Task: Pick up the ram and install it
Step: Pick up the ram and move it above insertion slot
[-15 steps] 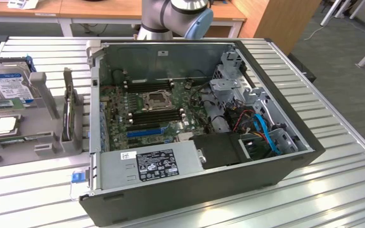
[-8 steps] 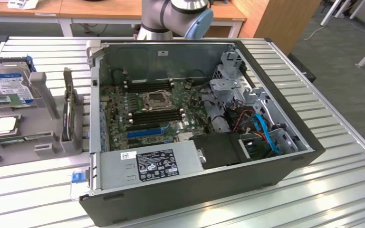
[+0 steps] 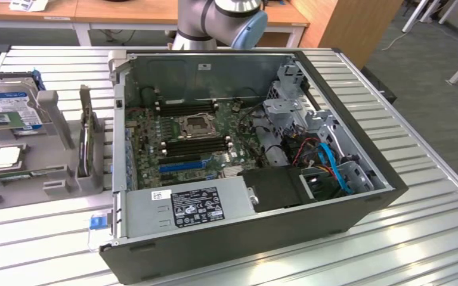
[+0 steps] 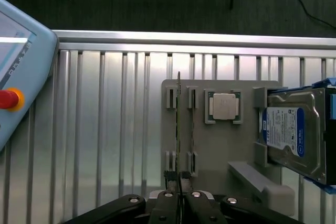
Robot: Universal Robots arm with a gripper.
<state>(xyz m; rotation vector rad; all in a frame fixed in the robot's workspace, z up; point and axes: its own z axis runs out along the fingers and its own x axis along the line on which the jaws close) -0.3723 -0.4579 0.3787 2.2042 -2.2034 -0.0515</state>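
Progress check: the ram is picked up but not installed yet. The ram [image 4: 192, 129] is out of its holder and in the gripper above the grey fixture [image 4: 247, 150], outside the PC case [image 3: 348, 214], at the exterior view's left. The gripper [image 4: 177, 178] is hanging high over the fixture with its jaws pinched together, and I'm seeing the ram held between them. So only the install is left to do. The black memory slots [image 3: 197, 145] on the motherboard [image 3: 213, 158] are waiting inside the open case.

Room-wise, the stick is hanging clear of the fixture. The upright board in the wrist view is the ram itself. The processor chip [image 4: 224, 106] is lying on the fixture below, with the hard drive [image 4: 291, 135] past that. From the wrist view, the jaws are gripping the ram.

Inside the case, the walls are boxing the board in all round, and the drive cage [image 3: 288, 113] and loose cables [image 3: 333, 167] are crowding one side. The slots themselves are looking open from above. A teach pendant [image 4: 21, 61] is sitting off by the slatted table [image 3: 420, 238] edge, well apart from the fixture.
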